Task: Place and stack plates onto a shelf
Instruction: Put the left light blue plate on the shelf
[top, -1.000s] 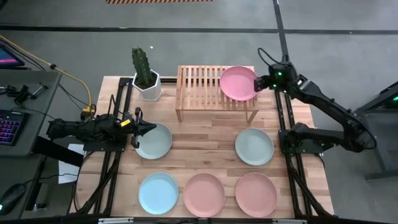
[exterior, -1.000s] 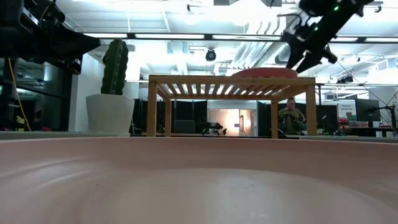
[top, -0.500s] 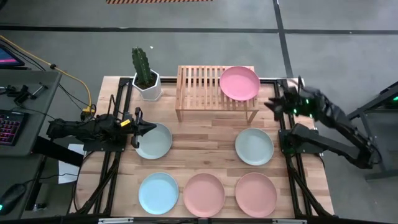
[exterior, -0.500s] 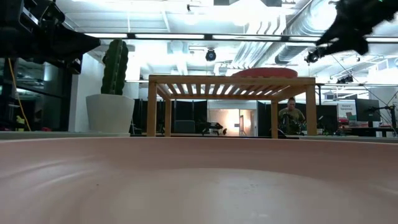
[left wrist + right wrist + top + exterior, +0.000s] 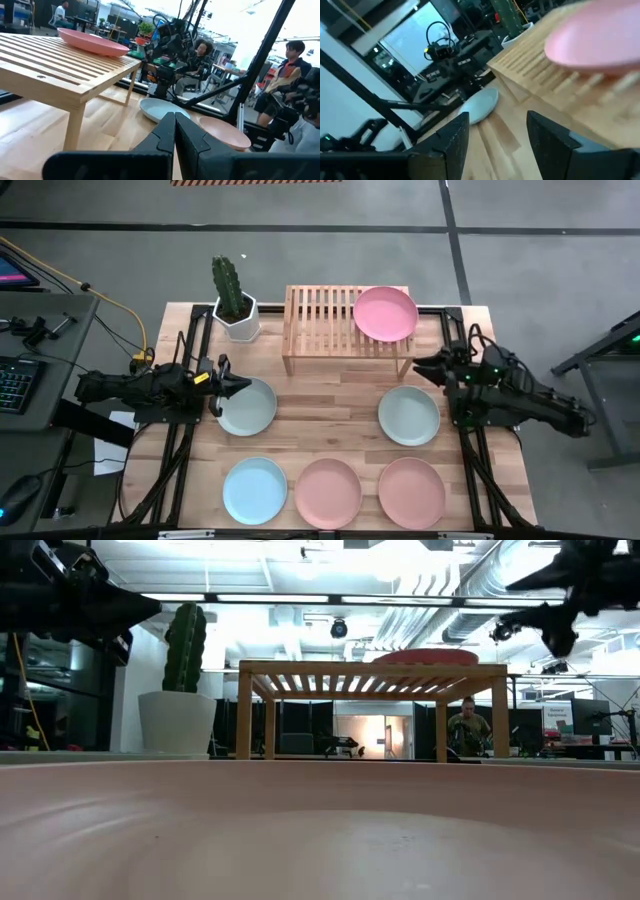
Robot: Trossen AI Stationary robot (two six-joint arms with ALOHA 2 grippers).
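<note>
On the shelf point(image 5: 345, 328), a pink plate point(image 5: 385, 313) lies near the spread right hand point(image 5: 420, 366).

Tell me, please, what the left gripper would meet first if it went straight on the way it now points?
Nothing near, at most the right arm across the table; the mint green plate right before the left gripper, whose fingers look shut, lies well below it, so it would pass over.

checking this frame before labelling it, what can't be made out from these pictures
- Low view: a pink plate right at the lens fills the lower half and hides the tabletop and the other plates.
- Low view: the plate on the shelf shows only as a thin edge.
- Right wrist view: that pink plate is blurred and cut by the frame edge.
- High view: the left tool is too small to judge its fingers.
</note>
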